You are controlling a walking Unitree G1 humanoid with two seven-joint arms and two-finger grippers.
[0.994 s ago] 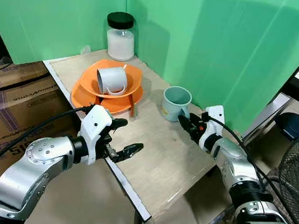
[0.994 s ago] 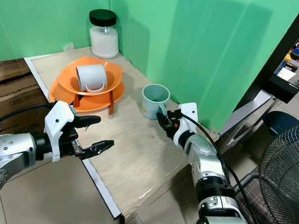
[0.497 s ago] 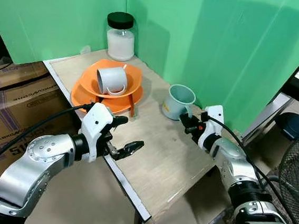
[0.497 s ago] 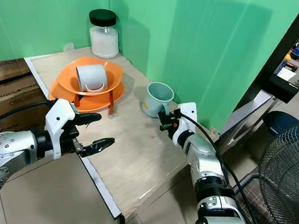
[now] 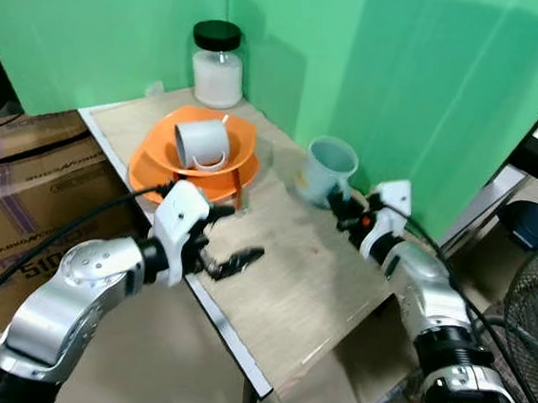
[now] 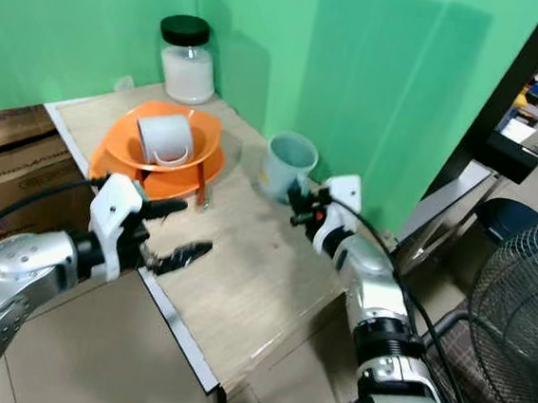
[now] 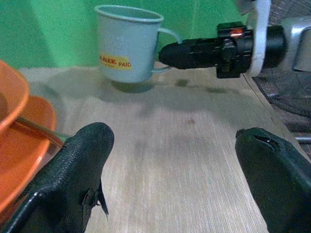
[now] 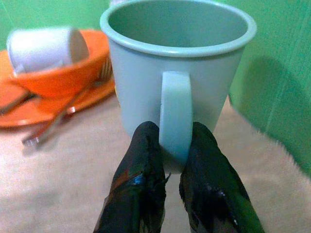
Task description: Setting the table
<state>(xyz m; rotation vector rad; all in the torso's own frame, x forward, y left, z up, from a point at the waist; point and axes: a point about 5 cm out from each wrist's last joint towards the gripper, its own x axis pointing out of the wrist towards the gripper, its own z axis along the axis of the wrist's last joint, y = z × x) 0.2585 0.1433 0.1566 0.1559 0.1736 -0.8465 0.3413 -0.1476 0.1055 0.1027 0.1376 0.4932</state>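
A pale blue mug (image 5: 329,168) hangs slightly tilted just above the wooden table (image 5: 299,290), close to the green backdrop. My right gripper (image 5: 342,211) is shut on the mug's handle (image 8: 175,116), one black finger (image 8: 141,174) on each side. At the table's back left, an orange bowl (image 5: 240,134) rests on an orange plate (image 5: 148,173) and holds a white mug (image 5: 201,144) lying on its side. A brown utensil (image 5: 239,187) leans on the plate. My left gripper (image 5: 230,237) hovers open over the table's front-left edge, with nothing between its fingers (image 7: 73,179).
A glass jar (image 5: 216,65) with a black lid and white contents stands in the back corner. Green screens wall the table's back and right. Cardboard boxes (image 5: 23,178) sit to the left and a fan (image 5: 535,313) to the right.
My right gripper closed on the pale blue mug's handle, then lifted the mug off the table. My left gripper has barely shifted.
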